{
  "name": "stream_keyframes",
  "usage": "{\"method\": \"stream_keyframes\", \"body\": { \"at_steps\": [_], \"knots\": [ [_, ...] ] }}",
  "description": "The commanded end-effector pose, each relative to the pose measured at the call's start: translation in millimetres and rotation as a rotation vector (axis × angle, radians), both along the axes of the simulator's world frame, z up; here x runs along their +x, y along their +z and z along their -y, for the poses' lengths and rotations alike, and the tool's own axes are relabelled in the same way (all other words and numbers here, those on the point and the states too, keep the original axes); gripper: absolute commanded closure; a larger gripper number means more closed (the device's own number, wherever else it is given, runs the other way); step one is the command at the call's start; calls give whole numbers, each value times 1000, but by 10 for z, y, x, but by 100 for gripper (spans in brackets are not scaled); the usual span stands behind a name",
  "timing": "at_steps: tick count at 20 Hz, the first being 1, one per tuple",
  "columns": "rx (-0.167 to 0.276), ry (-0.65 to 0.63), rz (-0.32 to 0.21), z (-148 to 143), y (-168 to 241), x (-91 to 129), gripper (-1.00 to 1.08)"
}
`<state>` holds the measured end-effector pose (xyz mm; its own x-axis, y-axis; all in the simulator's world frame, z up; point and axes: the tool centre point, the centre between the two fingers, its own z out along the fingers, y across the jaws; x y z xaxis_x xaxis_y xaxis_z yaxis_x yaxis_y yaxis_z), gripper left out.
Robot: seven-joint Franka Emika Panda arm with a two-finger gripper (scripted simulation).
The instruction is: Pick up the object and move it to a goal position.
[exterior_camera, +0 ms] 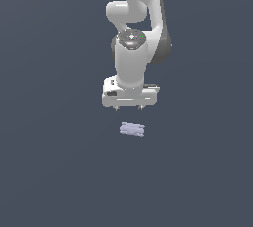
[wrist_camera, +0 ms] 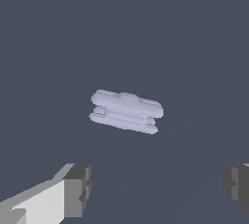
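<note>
The object [exterior_camera: 132, 130] is a small pale lavender-grey ridged piece lying flat on the dark grey floor, its long side running across the exterior view. In the wrist view the object [wrist_camera: 126, 111] shows long, mostly smooth ridges with rounded ends and one low bump in the middle of its far side. My gripper [exterior_camera: 128, 107] hangs from the white arm just above and slightly behind it, apart from it. It is open, with nothing between its grey fingertips [wrist_camera: 78, 189], which stand wide apart, wider than the object is long.
Only the plain dark grey floor [exterior_camera: 49, 171] surrounds the object. The white arm [exterior_camera: 131, 58] rises from the gripper toward the top of the exterior view.
</note>
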<state>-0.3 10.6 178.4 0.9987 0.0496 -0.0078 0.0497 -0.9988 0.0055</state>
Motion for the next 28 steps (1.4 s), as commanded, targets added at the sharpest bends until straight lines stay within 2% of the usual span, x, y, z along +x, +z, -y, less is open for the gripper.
{"method": "stream_keyframes", "body": {
  "at_steps": [1, 11, 19, 28],
  "knots": [
    [0, 0, 0, 0, 0, 0, -92],
    [-12, 53, 2, -231, -39, -22, -92],
    [-12, 75, 2, -220, -54, -16, -92],
    [-15, 205, -1, -213, -148, 15, -92]
  ]
}}
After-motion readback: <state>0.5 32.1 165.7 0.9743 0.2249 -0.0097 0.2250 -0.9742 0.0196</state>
